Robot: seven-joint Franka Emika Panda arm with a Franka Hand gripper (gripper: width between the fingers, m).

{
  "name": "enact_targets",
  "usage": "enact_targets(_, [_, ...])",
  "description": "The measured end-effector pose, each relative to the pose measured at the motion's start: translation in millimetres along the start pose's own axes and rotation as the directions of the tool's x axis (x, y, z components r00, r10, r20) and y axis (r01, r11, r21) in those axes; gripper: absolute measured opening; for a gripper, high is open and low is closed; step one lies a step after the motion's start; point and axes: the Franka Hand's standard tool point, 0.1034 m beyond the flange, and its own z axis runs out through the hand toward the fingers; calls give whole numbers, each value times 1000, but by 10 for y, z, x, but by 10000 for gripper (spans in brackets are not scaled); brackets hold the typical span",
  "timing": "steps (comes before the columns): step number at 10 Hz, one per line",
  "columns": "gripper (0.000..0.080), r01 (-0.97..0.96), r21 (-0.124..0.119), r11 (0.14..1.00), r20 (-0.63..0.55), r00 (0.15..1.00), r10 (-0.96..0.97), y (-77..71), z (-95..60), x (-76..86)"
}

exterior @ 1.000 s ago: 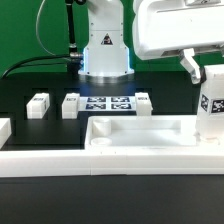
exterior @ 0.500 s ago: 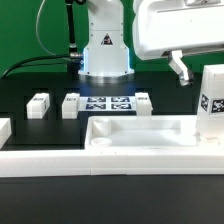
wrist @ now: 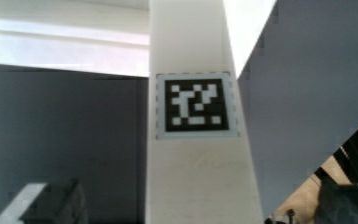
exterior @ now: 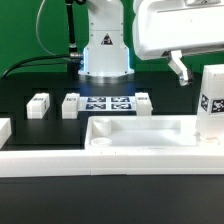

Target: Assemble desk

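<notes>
The gripper [wrist: 186,205] is open and grips nothing, its fingers [exterior: 180,68] clear of the upright desk leg [exterior: 212,100] between them. Below the hand lies the desk top [exterior: 140,148]. Farther off, loose legs [exterior: 38,105] flank the marker board [exterior: 108,102].

Bright, even light falls from overhead in the exterior view. The white tray top [exterior: 95,135], at the near edge of the black table [exterior: 15,105], is almost washed out, and its rim casts only faint, soft shadows. A blue glow rings the robot base [exterior: 105,68]. The wrist view is dimmer and blurred: the leg [wrist: 197,50] looks greyish and its tag [wrist: 195,105] fuzzy-edged.
</notes>
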Motion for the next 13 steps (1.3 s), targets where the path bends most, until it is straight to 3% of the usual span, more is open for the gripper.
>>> enact_targets(3, [649,-3,6,1000,49,999,3,51,-44,184])
enact_targets(7, [649,-22,52,998,350,937,2,-37,10,110])
enact_targets(11, [649,-54,79,995,592,806,-3,18,115,65])
enact_targets(13, [635,-58,75,996,588,809,3,43,152,109])
